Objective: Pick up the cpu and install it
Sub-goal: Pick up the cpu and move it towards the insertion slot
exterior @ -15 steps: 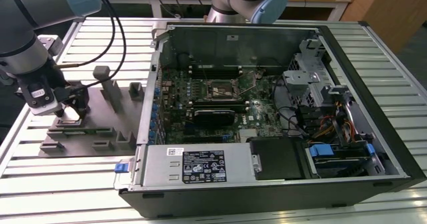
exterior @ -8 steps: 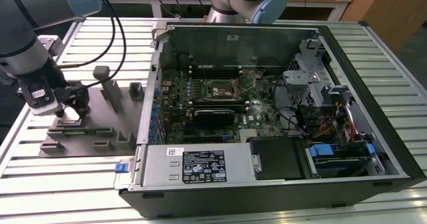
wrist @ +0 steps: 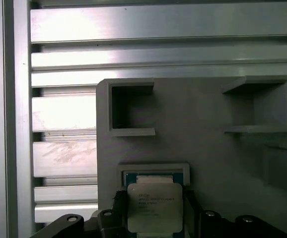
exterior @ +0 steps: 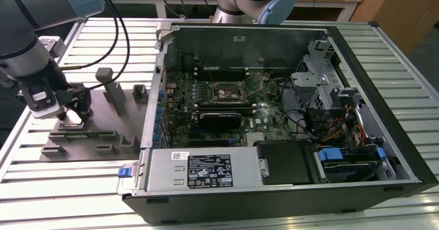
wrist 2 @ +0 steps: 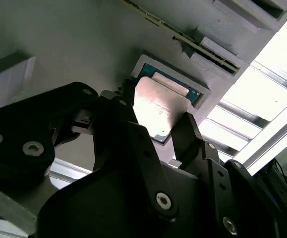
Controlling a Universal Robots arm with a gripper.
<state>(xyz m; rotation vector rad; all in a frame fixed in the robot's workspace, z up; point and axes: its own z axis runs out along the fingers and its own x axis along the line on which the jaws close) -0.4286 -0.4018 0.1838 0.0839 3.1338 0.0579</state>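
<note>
Your hand (exterior: 74, 111) is down over the grey tray (exterior: 103, 114), which lies on the slatted table (exterior: 69, 189) toward its edge at the exterior view's left, just beside the open computer case (exterior: 240, 45).

In both wrist views you can see the hand (wrist 2: 157, 116) (wrist: 154, 198) set around the cpu (wrist 2: 158, 106) (wrist: 155, 208). One black finger (wrist 2: 126, 109) lies against one edge of the chip and the other finger (wrist 2: 189, 131) against the opposite edge. The fingers are drawn in only as far as the chip's width allows, so the hand is clamped on the cpu and on nothing else.

The cpu itself is in the square raised pocket (wrist: 153, 168) of the tray (wrist: 218, 163), with its silvery top plate facing up and a strip of its blue-green board showing along one side. You cannot tell from these views whether it has left the pocket floor.

Two further open box-shaped pockets (wrist: 128, 111) (wrist: 262, 104) stand on the same tray, well apart from the hand.

Inside the case, the socket (exterior: 229, 92) sits near the middle of the board, well apart from the hand.
</note>
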